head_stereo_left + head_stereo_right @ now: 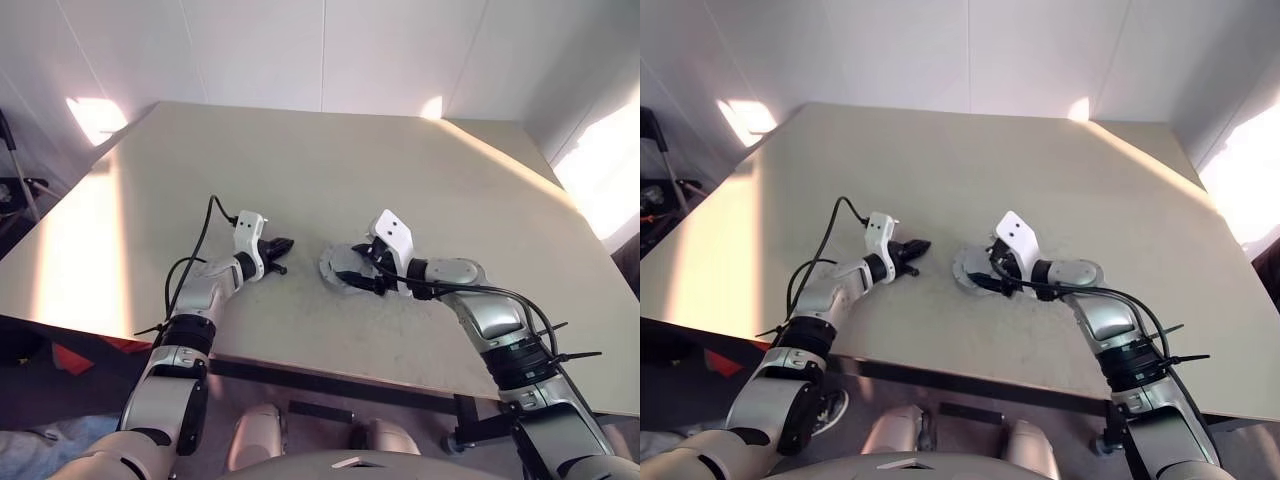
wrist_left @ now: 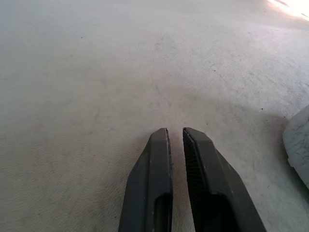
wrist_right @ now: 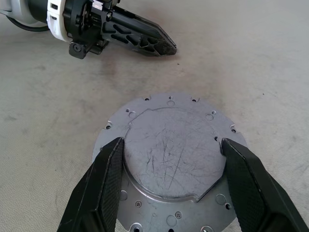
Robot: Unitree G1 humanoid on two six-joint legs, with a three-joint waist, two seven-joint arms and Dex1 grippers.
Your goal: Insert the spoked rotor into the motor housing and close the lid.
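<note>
One silver-grey round disc [image 3: 171,159] lies on the worktop [image 1: 330,170]; the right gripper [image 3: 171,186] straddles it, fingers apart; left gripper [image 3: 166,47] at ten o'clock, nearly shut, empty.

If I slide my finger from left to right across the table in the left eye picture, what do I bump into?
Left gripper, fingers almost together and holding nothing → silver round disc lying flat → right gripper, its fingers spread around the disc's raised middle.

Table [image 1: 330,160] — beige, matt, lightly scuffed | sun patches at far-left and right edges | white panelled wall [image 1: 300,50] behind
</note>
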